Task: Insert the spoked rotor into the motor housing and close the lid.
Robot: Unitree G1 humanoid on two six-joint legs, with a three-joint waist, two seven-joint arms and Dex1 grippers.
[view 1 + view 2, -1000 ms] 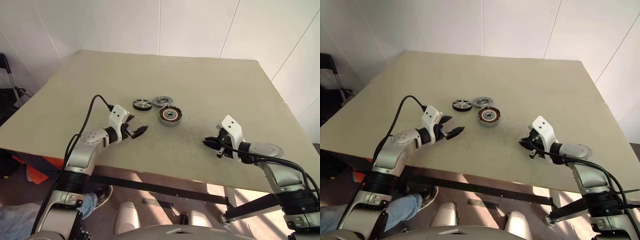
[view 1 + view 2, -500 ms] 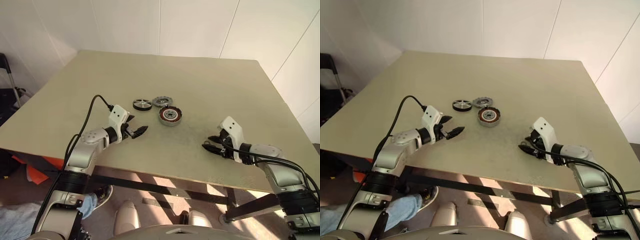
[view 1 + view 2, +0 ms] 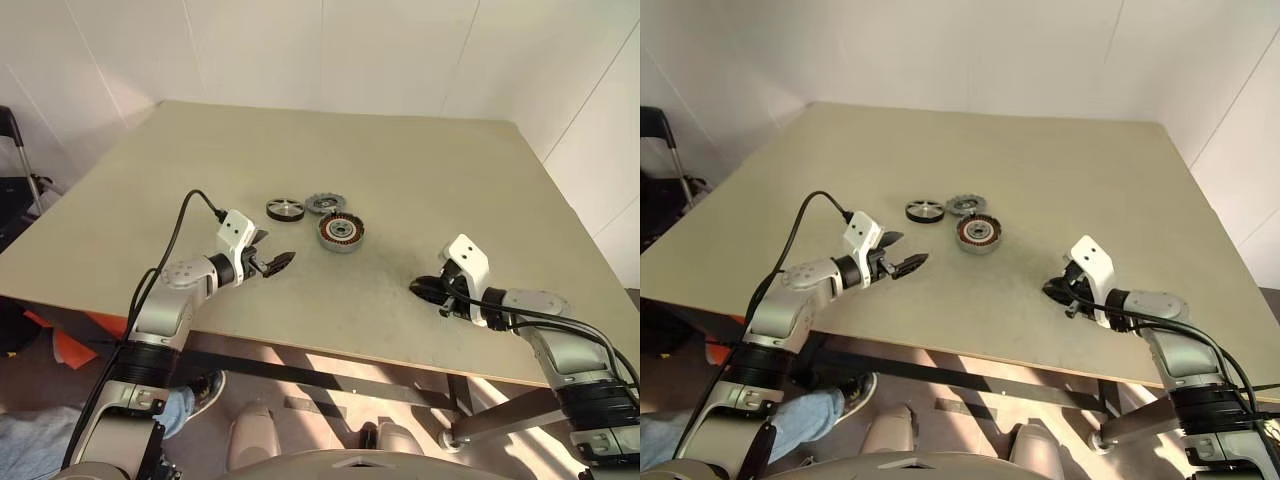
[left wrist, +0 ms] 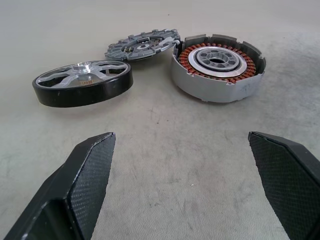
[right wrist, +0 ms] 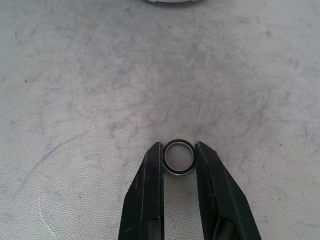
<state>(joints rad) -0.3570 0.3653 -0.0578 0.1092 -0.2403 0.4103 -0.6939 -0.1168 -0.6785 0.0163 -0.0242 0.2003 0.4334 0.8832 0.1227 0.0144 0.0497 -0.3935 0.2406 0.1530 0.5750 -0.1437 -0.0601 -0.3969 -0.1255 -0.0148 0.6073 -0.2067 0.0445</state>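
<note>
The spoked rotor (image 3: 285, 209), black-rimmed with silver spokes, lies flat on the table. The grey jagged lid (image 3: 324, 202) rests just to its right, leaning against the motor housing (image 3: 340, 231) with its copper windings. All three appear in the left wrist view: rotor (image 4: 82, 82), lid (image 4: 142, 44), housing (image 4: 217, 65). My left gripper (image 3: 272, 250) is open, a short way in front of the rotor and touching nothing. My right gripper (image 3: 418, 288) is far right of the housing, low over the table, shut on a small black-and-silver ring (image 5: 179, 157) between its fingers (image 5: 150, 180).
The beige table (image 3: 450, 150) has its near edge close below both grippers. A person's leg and shoe (image 3: 195, 392) show under the table at the lower left. A dark chair frame (image 3: 15, 150) stands at the far left.
My right gripper's fingers spread apart half a second ago and have closed again on the small ring. The left arm and the three motor parts have not moved.
</note>
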